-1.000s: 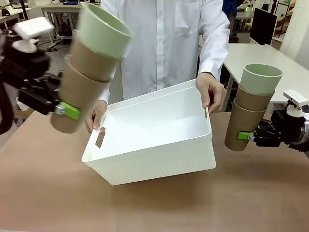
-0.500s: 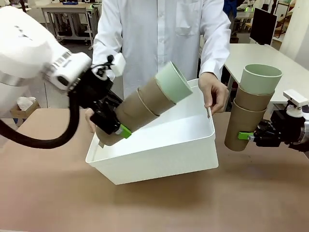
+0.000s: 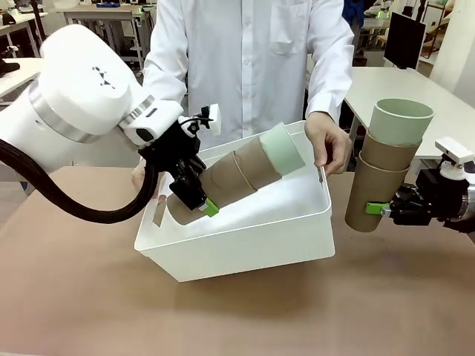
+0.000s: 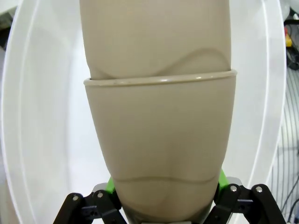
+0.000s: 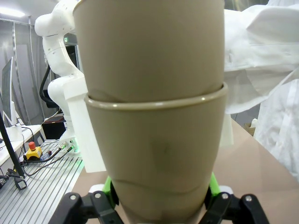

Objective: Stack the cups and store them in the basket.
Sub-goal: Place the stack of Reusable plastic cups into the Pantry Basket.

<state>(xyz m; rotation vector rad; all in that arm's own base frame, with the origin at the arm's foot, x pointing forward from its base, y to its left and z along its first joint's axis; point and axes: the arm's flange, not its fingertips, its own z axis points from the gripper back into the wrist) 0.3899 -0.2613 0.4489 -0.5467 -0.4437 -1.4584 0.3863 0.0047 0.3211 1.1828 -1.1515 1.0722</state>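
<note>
Left gripper is clenched on the base of the tilted stack, two khaki cups with a mint one at the far end. The stack's base sits down inside the white basket; contact with the floor can't be told. The basket is tilted, with a person's hand on its far right rim. Right gripper is clamped low on the upright stack, held above the table just right of the basket.

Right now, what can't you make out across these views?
- Front view: whether the left stack touches the basket floor; the near wall hides it.
- Left wrist view: top of that stack, cut off by the upper edge.
- Right wrist view: top of the right stack, cut off likewise.
</note>
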